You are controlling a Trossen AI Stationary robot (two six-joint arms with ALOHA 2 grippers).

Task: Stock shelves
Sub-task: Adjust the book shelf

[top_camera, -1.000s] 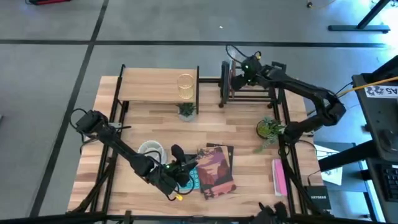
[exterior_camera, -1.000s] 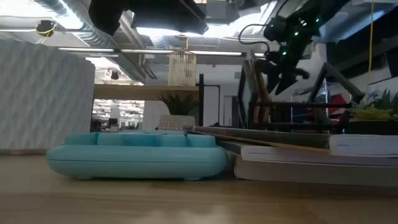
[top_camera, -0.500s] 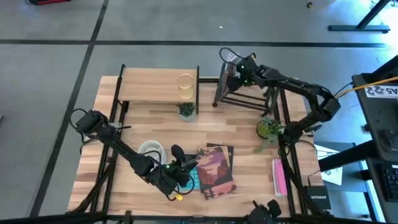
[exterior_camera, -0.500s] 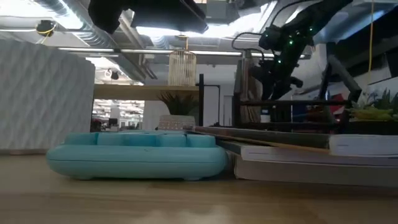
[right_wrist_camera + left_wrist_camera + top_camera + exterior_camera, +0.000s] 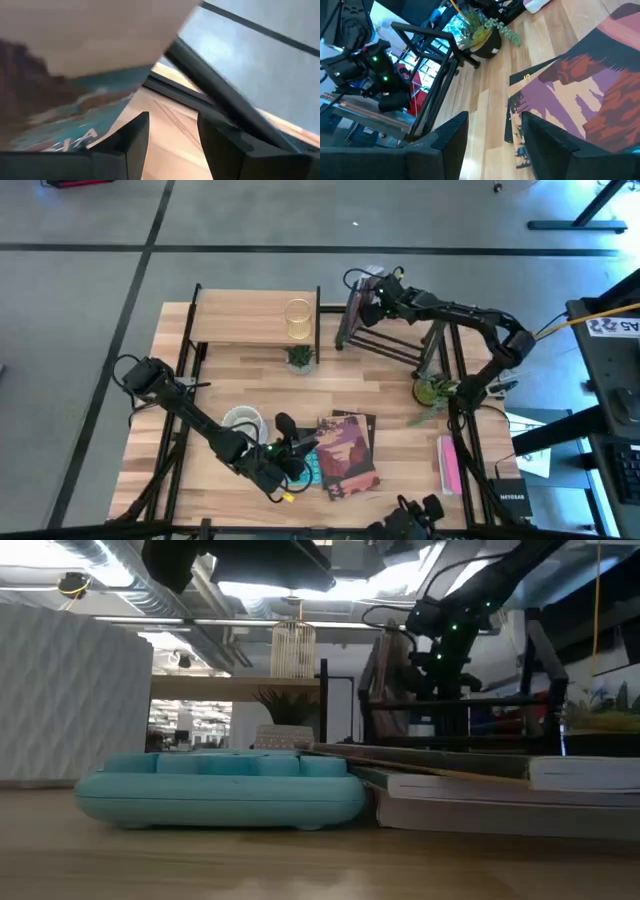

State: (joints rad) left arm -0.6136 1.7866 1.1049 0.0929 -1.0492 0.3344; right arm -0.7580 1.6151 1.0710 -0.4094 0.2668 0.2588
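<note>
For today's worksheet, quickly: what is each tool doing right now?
Left tool: open, holding nothing, low over the books.
Right tool: open, at the black rack, beside a book.

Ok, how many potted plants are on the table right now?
2. One small plant stands just in front of the wood shelf; the other plant sits near the table's right edge. Others may be hidden.

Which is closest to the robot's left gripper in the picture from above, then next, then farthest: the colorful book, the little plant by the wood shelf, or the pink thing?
From the left gripper:
1. Colorful book, beside it.
2. Little plant, by the wood shelf.
3. Pink thing, at the table's right edge.
</note>
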